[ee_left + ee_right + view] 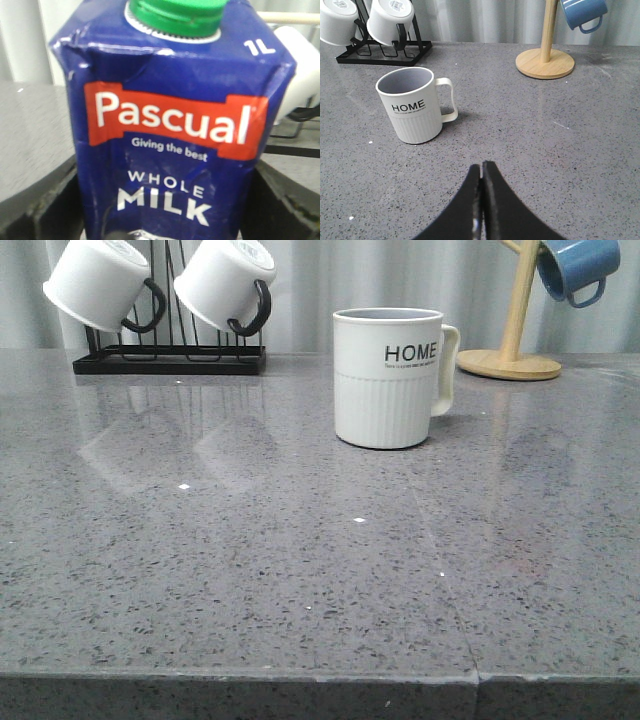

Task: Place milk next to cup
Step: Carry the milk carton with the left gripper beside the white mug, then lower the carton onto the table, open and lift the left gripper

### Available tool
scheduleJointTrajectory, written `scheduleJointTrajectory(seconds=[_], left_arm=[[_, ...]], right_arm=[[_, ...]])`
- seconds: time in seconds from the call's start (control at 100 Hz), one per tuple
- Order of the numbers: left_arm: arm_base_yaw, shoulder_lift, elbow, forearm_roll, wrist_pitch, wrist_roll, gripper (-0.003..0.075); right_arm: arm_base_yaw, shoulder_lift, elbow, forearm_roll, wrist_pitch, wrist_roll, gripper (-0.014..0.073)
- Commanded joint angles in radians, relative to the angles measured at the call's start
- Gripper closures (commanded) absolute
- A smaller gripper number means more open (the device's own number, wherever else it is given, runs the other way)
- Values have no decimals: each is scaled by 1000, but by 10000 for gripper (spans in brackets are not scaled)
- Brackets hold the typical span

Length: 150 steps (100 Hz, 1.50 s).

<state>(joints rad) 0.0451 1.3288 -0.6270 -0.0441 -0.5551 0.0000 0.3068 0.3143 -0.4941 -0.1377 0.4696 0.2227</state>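
The milk (170, 125) is a blue carton with a green cap and "WHOLE MILK" lettering, and it fills the left wrist view. My left gripper (165, 222) is shut on it, with a dark finger (45, 210) pressed on each side. Neither shows in the front view. The cup (390, 375), a white "HOME" mug with a ribbed lower half, stands upright mid-table with its handle to the right; it also shows in the right wrist view (415, 105). My right gripper (481, 167) is shut and empty above bare table, well short of the cup.
A black rack (170, 362) at the back left holds two white mugs (100, 280). A wooden stand (510, 362) at the back right holds a blue mug (575, 265). The grey table's front edge (300, 680) runs along the bottom of the front view.
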Motion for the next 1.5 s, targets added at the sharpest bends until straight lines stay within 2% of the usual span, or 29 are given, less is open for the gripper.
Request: scheduleJointTrajectory(seconds=[0.0,0.25,0.62,0.92,1.22,1.29,1.42,1.49], left_arm=[[-59,-61,-32,44,-99,0,365],[-312,-56,-91,37,-86,0,365],[-597,141,-238,-41,-79,0,365],[-700,254,-317,-98,-91,0,365],[-715,270,-321,-119,-96,-11,356],[-715,270,-321,-119,-96,-11,295],[-715,270,-321,-123,-92,-11,69],[-715,268,-321,-123,-93,-11,36]], right_arm=[[0,9,-25,-6,-74,-3,651],[0,9,-25,-6,-74,-3,651],[0,9,-25,-6,-74,-3,651],[0,9,-25,-6,-74,-3,651],[0,9,-25,-6,-74,-3,651],[0,9,-25,-6,-74,-3,651],[0,9,-25,-6,-74,-3,651],[0,9,-25,-6,-74,-3,651]])
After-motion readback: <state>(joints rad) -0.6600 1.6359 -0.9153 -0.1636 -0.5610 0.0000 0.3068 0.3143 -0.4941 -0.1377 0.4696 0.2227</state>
